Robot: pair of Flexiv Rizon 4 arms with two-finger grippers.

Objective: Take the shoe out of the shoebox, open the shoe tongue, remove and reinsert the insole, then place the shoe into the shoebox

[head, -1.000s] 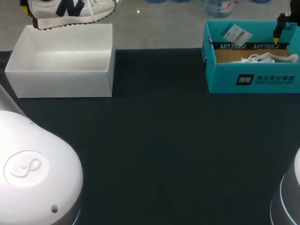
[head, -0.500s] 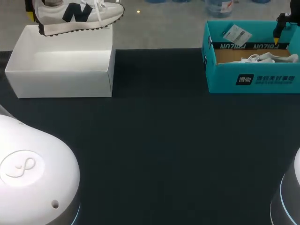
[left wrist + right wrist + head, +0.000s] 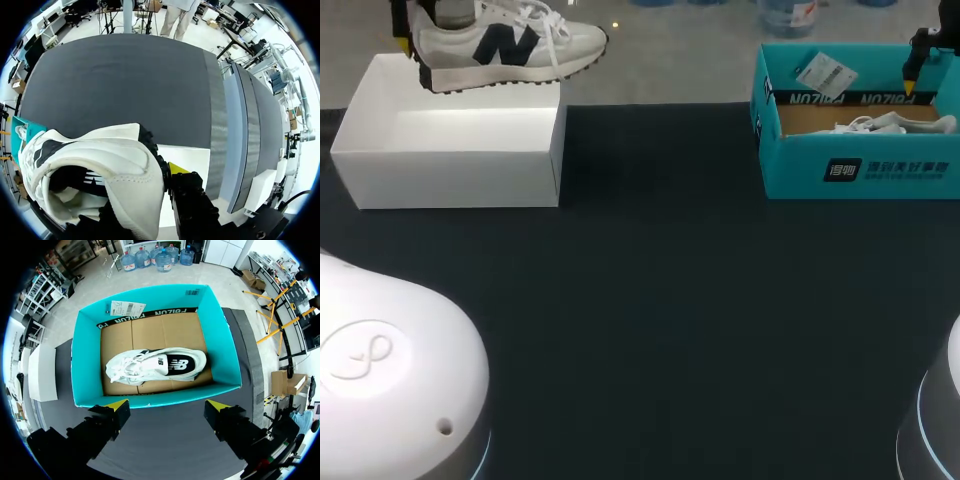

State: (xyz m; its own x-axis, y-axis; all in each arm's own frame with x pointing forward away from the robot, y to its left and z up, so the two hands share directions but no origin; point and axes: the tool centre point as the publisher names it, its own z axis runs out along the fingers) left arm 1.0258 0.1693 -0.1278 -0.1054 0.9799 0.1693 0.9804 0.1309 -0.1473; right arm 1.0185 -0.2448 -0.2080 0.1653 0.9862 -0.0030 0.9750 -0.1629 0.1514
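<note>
Nearest, at 7 and 5 o'clock in the head view, sit the white housings of the left arm (image 3: 390, 370) and right arm (image 3: 935, 420). Between them the dark table (image 3: 660, 300) runs back to two boxes. At 10 o'clock stands an open white box (image 3: 460, 160). At 2 o'clock stands a teal box (image 3: 860, 170), also open, with a paper tag (image 3: 823, 72) on its far wall.

Above the white box's far edge, at 11 o'clock, the shoe (image 3: 510, 45) hangs in the air, sole down, toe pointing toward 3 o'clock. The left gripper (image 3: 405, 30) pinches it at the heel. From the left wrist, one yellow-tipped finger (image 3: 175, 167) presses the outside of the heel collar; the other is hidden behind the shoe.

At 1 o'clock the right gripper (image 3: 910, 85) hovers over the teal box. From its wrist, its fingers (image 3: 117, 404) are spread wide, holding nothing. Under them a second shoe (image 3: 157, 365) lies sole down on the cardboard floor.
</note>
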